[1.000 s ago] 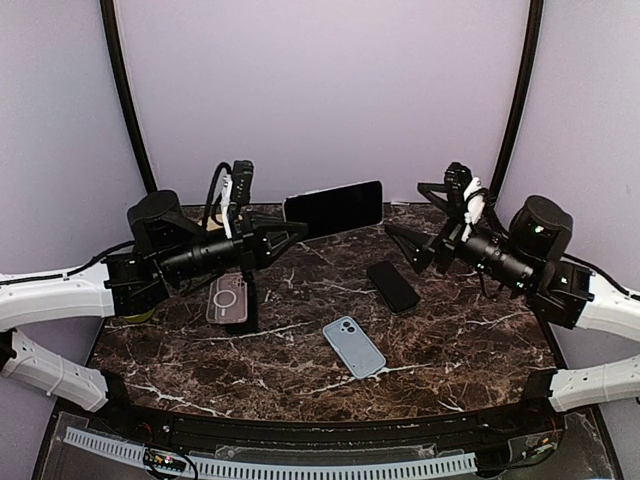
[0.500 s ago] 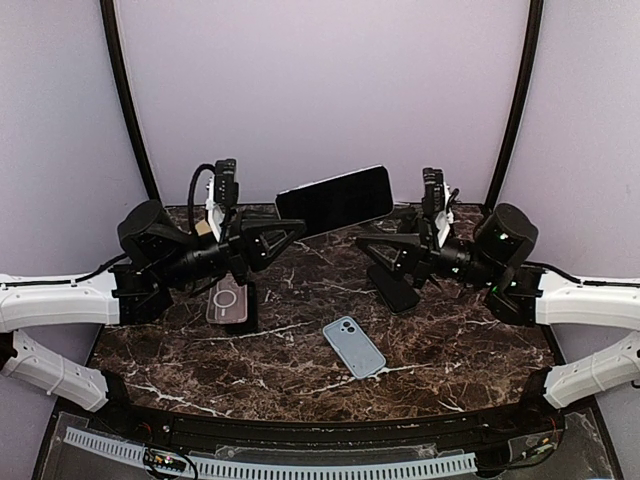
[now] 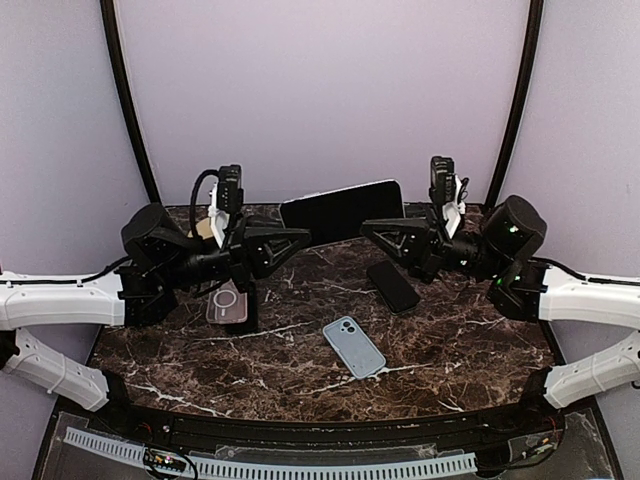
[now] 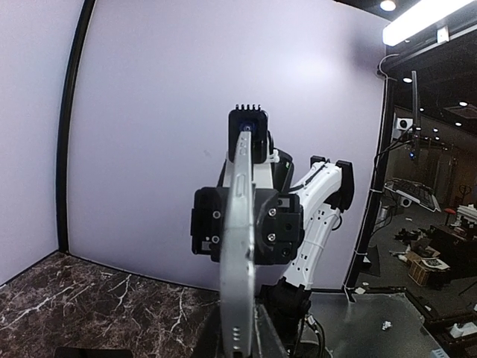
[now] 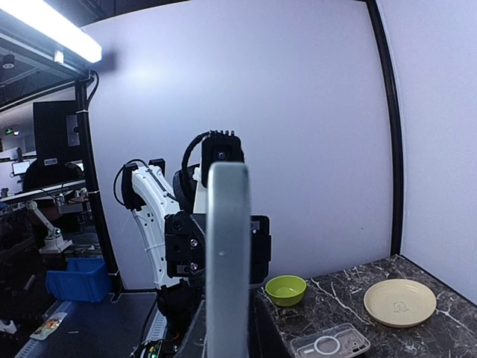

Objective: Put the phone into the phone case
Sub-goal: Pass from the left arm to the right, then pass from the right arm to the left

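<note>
A silver-edged phone (image 3: 340, 211) with a dark screen hangs edge-up in the air above the back of the table, held at both ends. My left gripper (image 3: 300, 237) is shut on its left end, and my right gripper (image 3: 372, 228) is shut on its right end. In the left wrist view the phone (image 4: 238, 246) stands edge-on between the left gripper's (image 4: 240, 330) fingers. The right wrist view shows the phone (image 5: 226, 246) the same way in the right gripper (image 5: 227, 330). The clear phone case (image 3: 227, 300) with a ring lies flat on the marble at the left, also seen as the case (image 5: 332, 344).
A black phone (image 3: 392, 286) lies on the table under the right arm. A light-blue phone or case (image 3: 354, 346) lies back-up near the middle front. A green bowl (image 5: 285, 289) and a beige plate (image 5: 399, 302) sit at the table's left side.
My right gripper swung in from the right with its jaws wide and closed on the phone's free end. The left arm shifted slightly, still holding the phone.
</note>
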